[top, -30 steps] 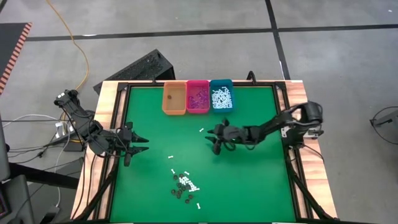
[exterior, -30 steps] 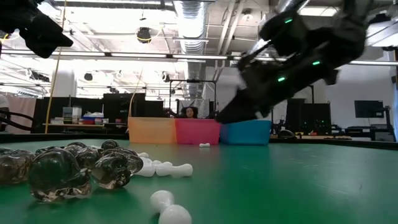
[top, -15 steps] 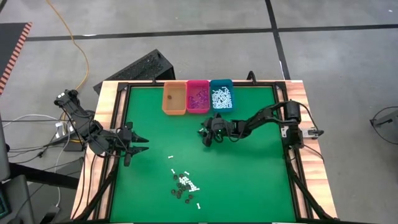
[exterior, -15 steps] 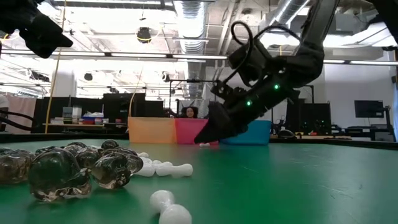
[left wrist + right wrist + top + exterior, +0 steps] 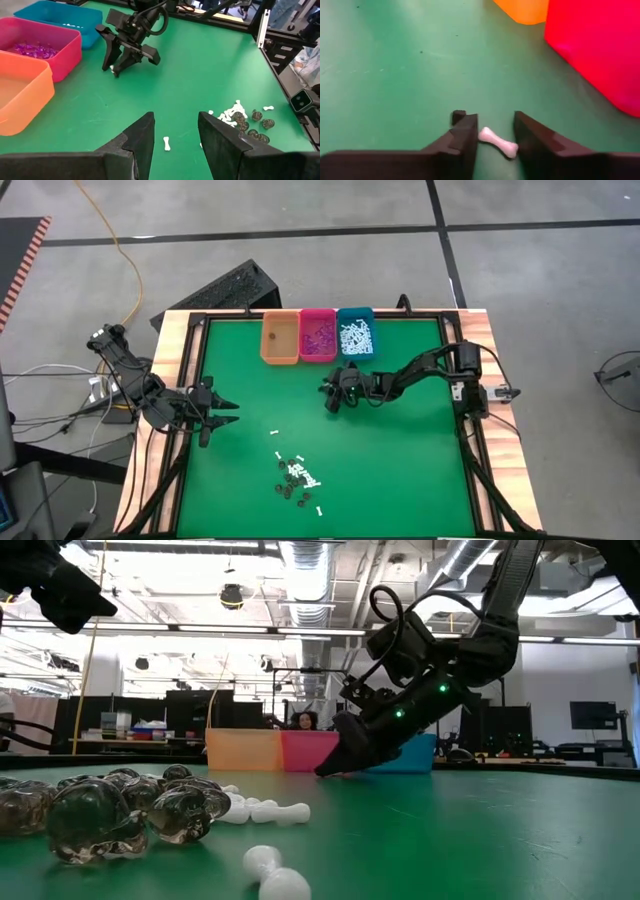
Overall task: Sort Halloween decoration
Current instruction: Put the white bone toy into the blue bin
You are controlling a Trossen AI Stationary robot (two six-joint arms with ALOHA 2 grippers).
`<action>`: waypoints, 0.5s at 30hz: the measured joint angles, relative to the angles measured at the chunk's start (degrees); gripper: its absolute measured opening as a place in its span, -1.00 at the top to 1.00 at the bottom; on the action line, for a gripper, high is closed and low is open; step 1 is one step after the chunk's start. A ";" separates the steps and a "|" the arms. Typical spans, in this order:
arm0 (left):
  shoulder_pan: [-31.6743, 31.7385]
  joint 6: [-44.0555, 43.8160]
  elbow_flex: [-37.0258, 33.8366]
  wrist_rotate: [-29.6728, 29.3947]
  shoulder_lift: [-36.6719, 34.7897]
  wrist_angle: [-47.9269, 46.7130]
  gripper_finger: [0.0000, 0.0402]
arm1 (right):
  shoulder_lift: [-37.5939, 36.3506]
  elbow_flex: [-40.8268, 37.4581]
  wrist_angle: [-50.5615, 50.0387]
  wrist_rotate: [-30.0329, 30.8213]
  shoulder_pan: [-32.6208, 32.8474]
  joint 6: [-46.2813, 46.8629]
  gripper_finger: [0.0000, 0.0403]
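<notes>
Three bins line the far edge of the green counter (image 5: 400, 470): orange bin (image 5: 280, 338), pink bin (image 5: 319, 334), teal bin (image 5: 355, 332). Right claw (image 5: 494, 136) is down near the pink bin, fingers spread around a white bone (image 5: 498, 141), not clenched. Left claw (image 5: 175, 132) hovers open. More Halloween decoration (image 5: 298, 478) lies heaped near the front.

Right gripper (image 5: 327, 393) moves from mid-table toward bins, drops to mat. Fingers now straddle lone white bone (image 5: 498, 141) near pink bin (image 5: 319, 337), jaws narrower than half-second before.
</notes>
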 joint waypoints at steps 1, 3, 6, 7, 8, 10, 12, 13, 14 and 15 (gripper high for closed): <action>0.01 -0.02 -0.02 0.00 -0.01 -0.01 0.29 | 0.00 0.00 -0.11 0.01 0.10 0.15 0.30; 0.02 -0.02 -0.02 0.00 -0.01 0.00 0.29 | 0.04 -0.02 -0.16 0.52 0.27 0.09 0.46; 0.00 -0.02 -0.02 0.00 0.00 0.00 0.29 | -0.09 -0.07 0.31 0.68 0.29 0.39 0.68; 0.02 -0.02 -0.02 0.00 -0.01 0.00 0.29 | -0.09 -0.08 0.82 0.67 0.29 1.02 0.73; 0.02 -0.02 -0.02 0.00 0.00 -0.01 0.29 | -0.07 -0.15 1.35 0.65 0.26 1.30 0.79; 0.02 -0.02 -0.02 0.00 0.00 0.01 0.29 | -0.02 -0.19 2.56 -0.06 0.25 1.40 0.88; 0.02 -0.02 -0.01 0.00 0.00 0.00 0.29 | 0.00 -0.22 4.37 -0.66 0.36 1.40 0.92; 0.02 -0.01 -0.02 0.00 0.00 0.01 0.29 | 0.00 -0.22 5.47 -0.84 0.39 1.39 0.92; 0.02 -0.02 0.00 0.00 -0.02 0.00 0.29 | 0.00 -0.22 6.46 -0.94 0.45 1.39 0.92; 0.02 -0.02 -0.02 0.00 0.00 0.01 0.29 | 0.05 -0.22 7.32 -1.06 0.47 1.41 0.92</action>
